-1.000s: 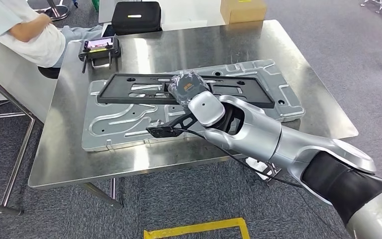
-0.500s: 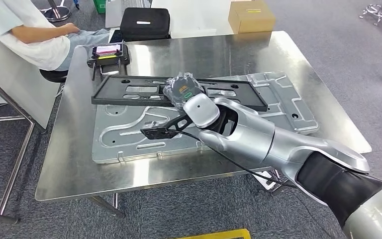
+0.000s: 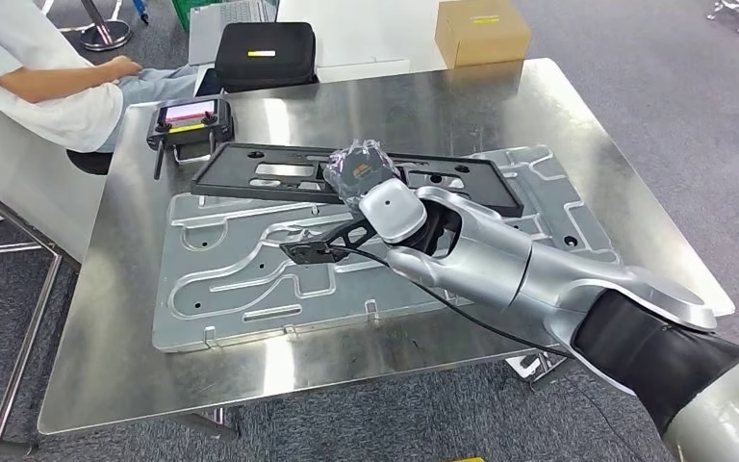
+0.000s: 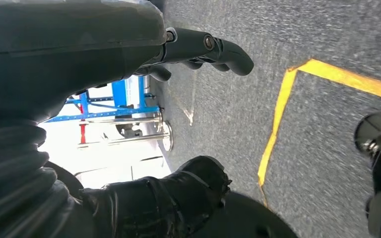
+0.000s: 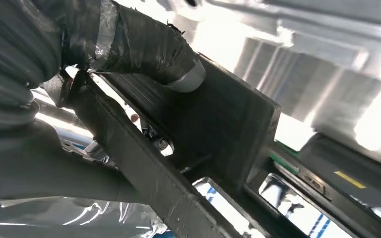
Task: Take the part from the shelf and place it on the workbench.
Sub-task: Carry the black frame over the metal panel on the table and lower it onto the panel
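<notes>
Placing step: long black plastic frame part (image 3: 346, 179) gripped by right hand (image 3: 361, 171), over embossed silver metal plate (image 3: 241, 279) on steel surface (image 3: 96, 366).

Next, by judgement: lowering flat, then letting go. Right wrist close-up: thumb (image 5: 149, 44) pressed on frame. Left hand (image 4: 198, 49) hanging empty, fingers apart, above floor.

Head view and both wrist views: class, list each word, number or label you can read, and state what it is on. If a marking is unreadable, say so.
No text can be read.
Cardboard box: yellow label, too small.
Black case: pale strip, blurred.
Handheld controller: lit screen, unreadable.
Black frame part held by the right hand: yellow sticker in the right wrist view, blurred.
</notes>
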